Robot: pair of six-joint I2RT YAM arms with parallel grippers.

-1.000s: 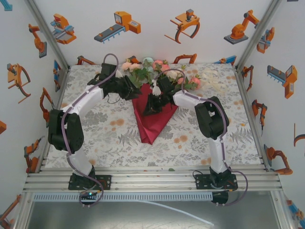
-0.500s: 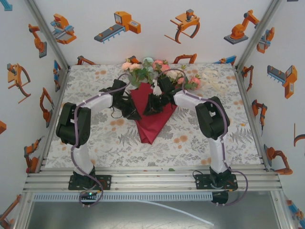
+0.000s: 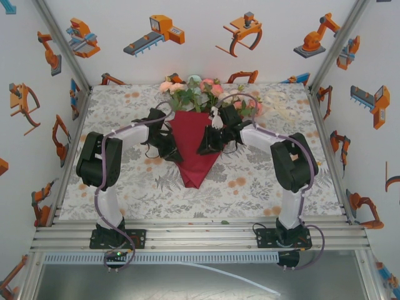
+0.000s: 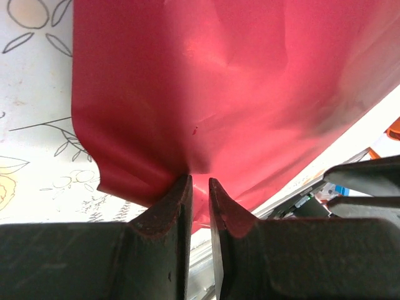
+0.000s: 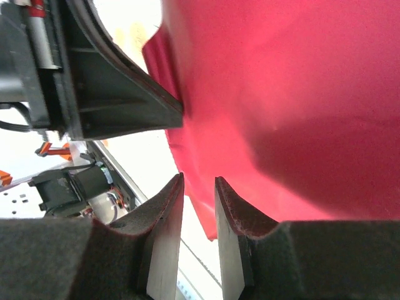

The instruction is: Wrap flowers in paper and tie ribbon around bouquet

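Note:
The dark red paper (image 3: 194,147) lies as a cone on the table, its point toward the arms. Pink, peach and cream flowers (image 3: 195,92) stick out of its far end. My left gripper (image 3: 169,147) is at the cone's left edge. In the left wrist view its jaws (image 4: 199,180) stand almost together, and creases in the paper (image 4: 206,94) gather at the tips. At the cone's right edge is my right gripper (image 3: 208,144), and its jaws (image 5: 199,178) keep a narrow gap with the paper's (image 5: 287,94) corner across it. The cream ribbon (image 3: 279,102) is heaped at the back right.
The table (image 3: 125,175) has a grey leaf-and-orange-dot cloth. Printed walls close in the left, back and right. An aluminium rail (image 3: 200,234) runs along the near edge. The left gripper's body (image 5: 119,94) sits close beside the right one across the paper.
The left arm swung in from the back left to the paper's left edge and its jaws narrowed. The right gripper shifted right, and the cone now lies straighter and wider.

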